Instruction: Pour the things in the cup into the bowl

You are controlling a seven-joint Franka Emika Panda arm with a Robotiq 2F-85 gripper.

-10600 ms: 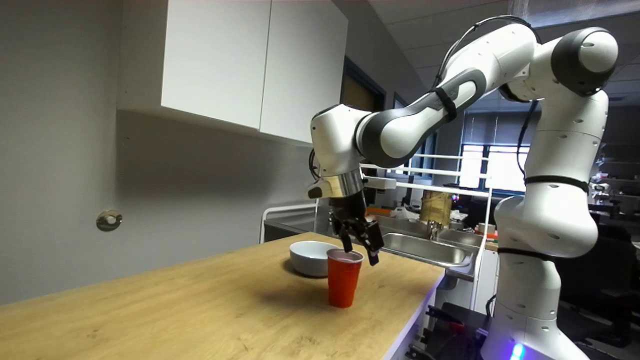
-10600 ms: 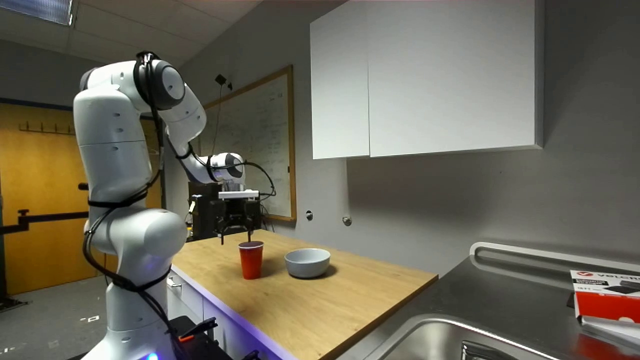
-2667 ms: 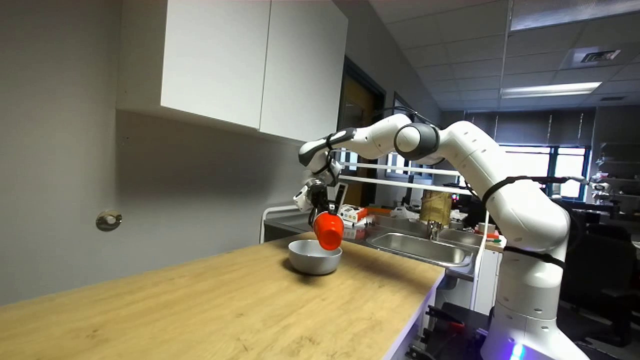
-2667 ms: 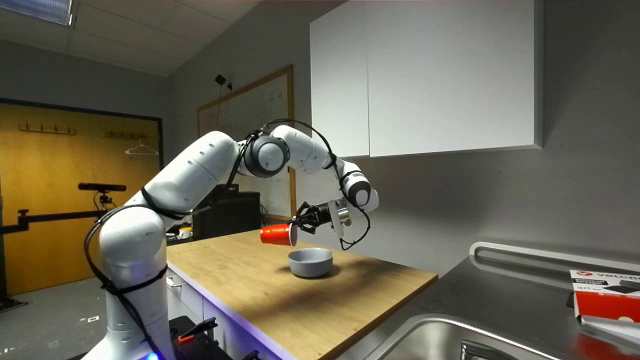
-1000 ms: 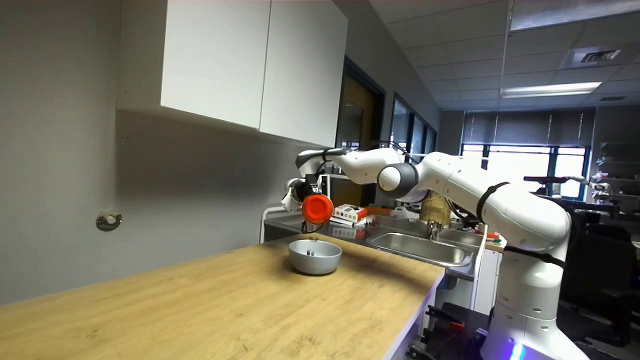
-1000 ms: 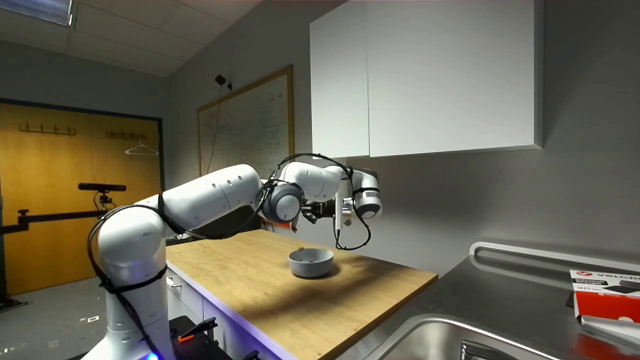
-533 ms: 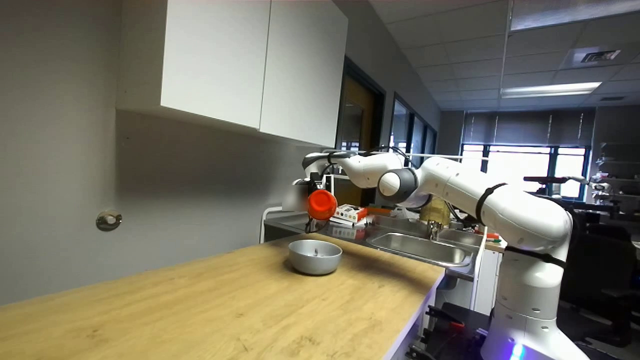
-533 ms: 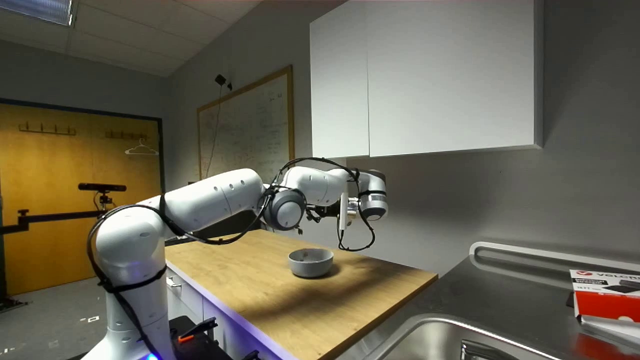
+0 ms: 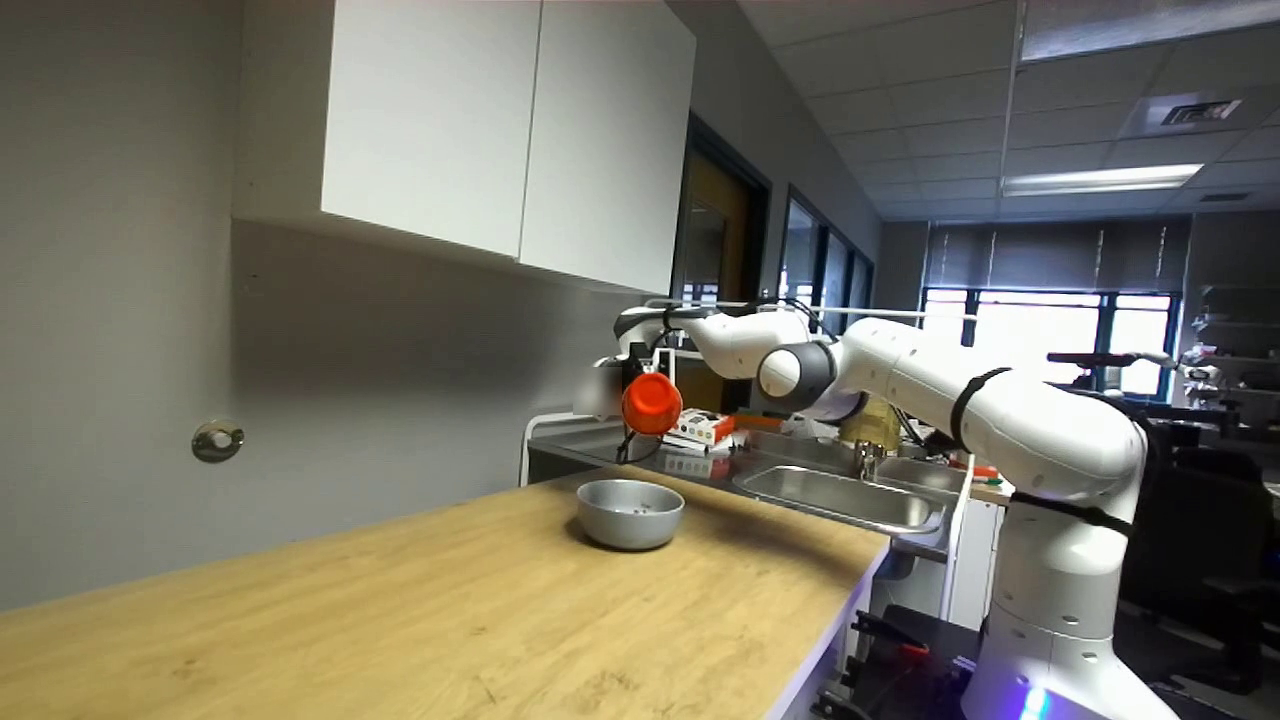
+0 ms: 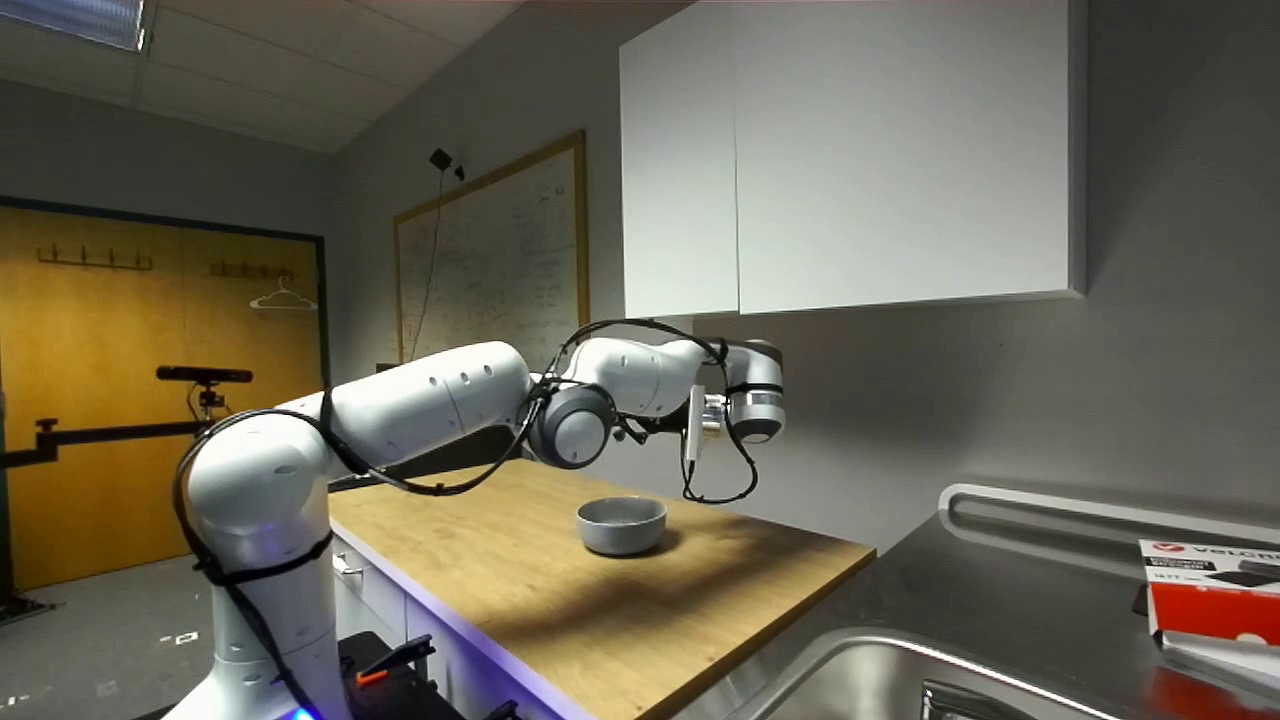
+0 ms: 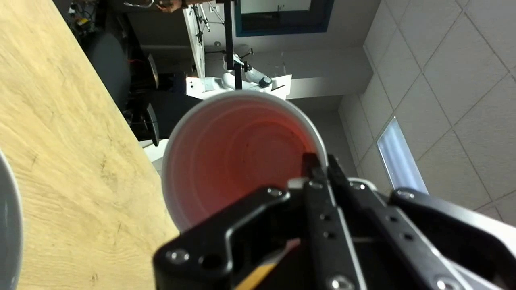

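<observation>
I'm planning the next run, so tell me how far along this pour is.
Mostly done, it seems: small bits lie in the bowl, and in the wrist view the cup shows only a few dark specks inside. In hand: the gripper pinches the cup's rim, holding it on its side, raised clear of the bowl. Left, probably: a last shake if those specks are loose, then setting the cup down upright.

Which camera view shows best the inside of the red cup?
The wrist view: the red cup opens toward it, revealing even the bottom. Exterior views show mainly its outer base, or nothing where the arm hides it.
</observation>
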